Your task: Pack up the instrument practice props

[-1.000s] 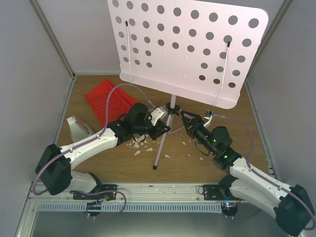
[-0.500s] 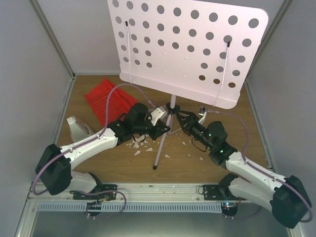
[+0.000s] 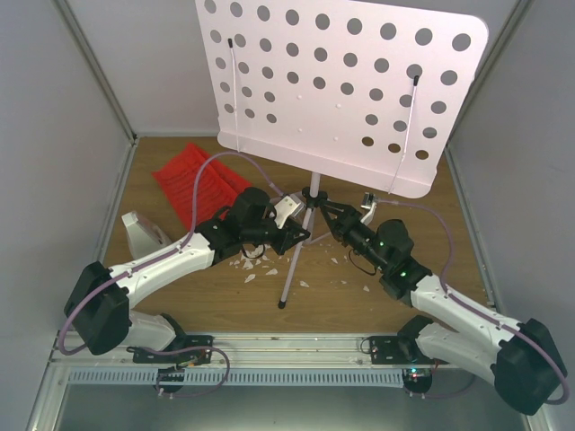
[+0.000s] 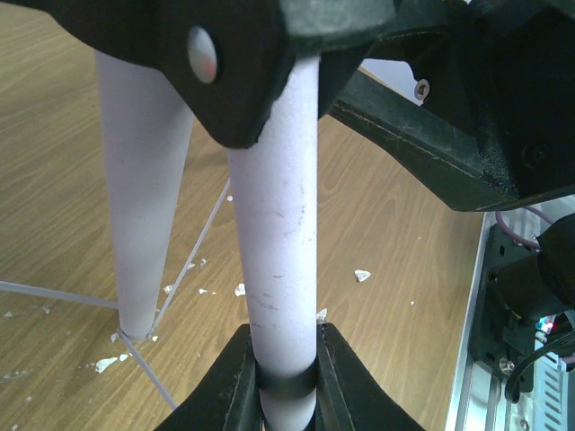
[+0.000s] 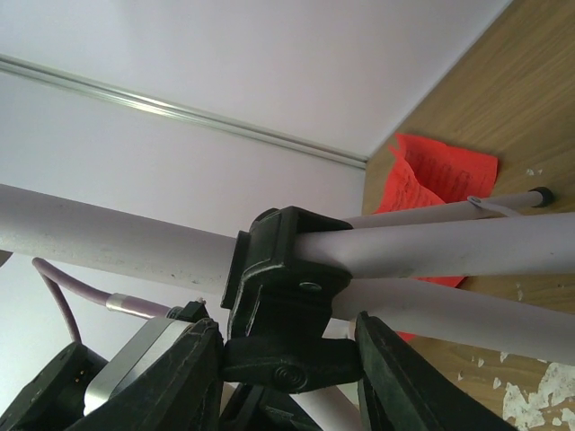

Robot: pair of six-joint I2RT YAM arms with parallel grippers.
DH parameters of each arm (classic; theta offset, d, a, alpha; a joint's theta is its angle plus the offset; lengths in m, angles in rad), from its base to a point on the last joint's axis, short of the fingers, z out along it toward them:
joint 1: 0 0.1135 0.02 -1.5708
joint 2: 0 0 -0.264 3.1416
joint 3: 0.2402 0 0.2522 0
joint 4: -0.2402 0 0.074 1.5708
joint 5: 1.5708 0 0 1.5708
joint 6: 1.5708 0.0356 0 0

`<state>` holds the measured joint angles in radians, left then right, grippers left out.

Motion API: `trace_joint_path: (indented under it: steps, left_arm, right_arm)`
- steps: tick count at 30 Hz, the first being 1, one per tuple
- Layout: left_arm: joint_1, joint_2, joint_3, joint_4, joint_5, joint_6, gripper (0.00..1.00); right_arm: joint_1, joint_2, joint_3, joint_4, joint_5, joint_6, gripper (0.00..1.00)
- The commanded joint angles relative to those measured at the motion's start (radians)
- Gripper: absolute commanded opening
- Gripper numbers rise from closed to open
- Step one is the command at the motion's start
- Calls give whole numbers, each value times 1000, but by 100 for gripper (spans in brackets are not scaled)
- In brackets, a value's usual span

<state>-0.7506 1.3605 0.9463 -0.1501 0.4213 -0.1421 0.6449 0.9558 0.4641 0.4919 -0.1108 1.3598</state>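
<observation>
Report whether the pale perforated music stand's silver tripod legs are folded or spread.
Spread: the silver tripod legs splay apart from the black collar toward the wooden table.

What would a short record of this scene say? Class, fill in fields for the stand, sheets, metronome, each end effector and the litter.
stand: upright in the middle of the table, perforated plate on top
red sheets: lying at the far left
metronome: near the left edge, beside the left arm
left end effector: shut on a white tube of the stand
right end effector: fingers either side of the stand's black joint, contact unclear
crumbs: white bits scattered under the stand
</observation>
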Motion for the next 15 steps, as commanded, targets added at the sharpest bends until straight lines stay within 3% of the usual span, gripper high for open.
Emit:
trace_joint_path:
  steps: [1,8,15]
  left_arm:
    - [-7,-9,25,0,-9,62,0]
    - [-7,-11,25,-2,-12,64,0]
    - [-7,-11,26,-3,-13,65,0]
  right_arm:
    - [-4,0,25,22,5,-13,38]
    - [-4,1,37,-3,8,-70,33]
    - [-4,-8,99,-158,54,-279,30]
